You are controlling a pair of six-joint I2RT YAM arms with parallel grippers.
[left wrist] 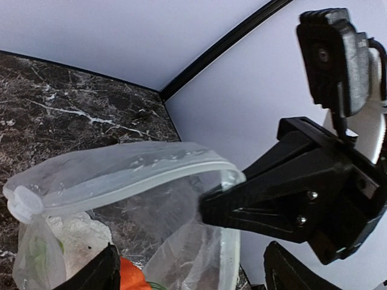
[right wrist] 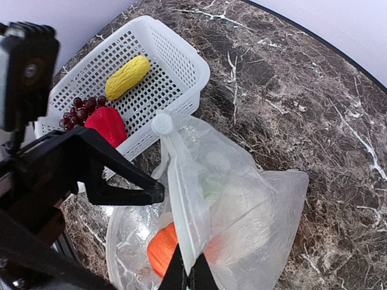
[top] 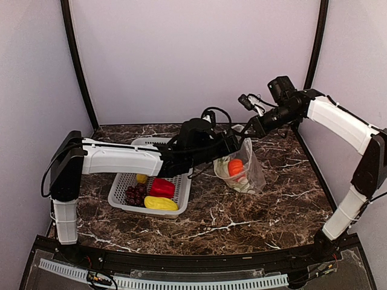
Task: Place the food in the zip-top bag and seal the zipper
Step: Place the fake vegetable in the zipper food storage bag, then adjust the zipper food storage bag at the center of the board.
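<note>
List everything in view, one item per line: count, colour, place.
zip-top bag: one, clear, bottom on the table right of the basket, mouth held up
pumpkin: one, orange, inside the bag
cauliflower: one, white, inside the bag
basket: one, white perforated, on the table left of the bag
red pepper: one, red, in the basket
grape bunch: one, dark purple, in the basket
yellow pieces: two, yellow, in the basket
table: one, dark marble
left end effector: one, black, open, by the bag's mouth
right end effector: one, black, shut on the bag's top edge
</note>
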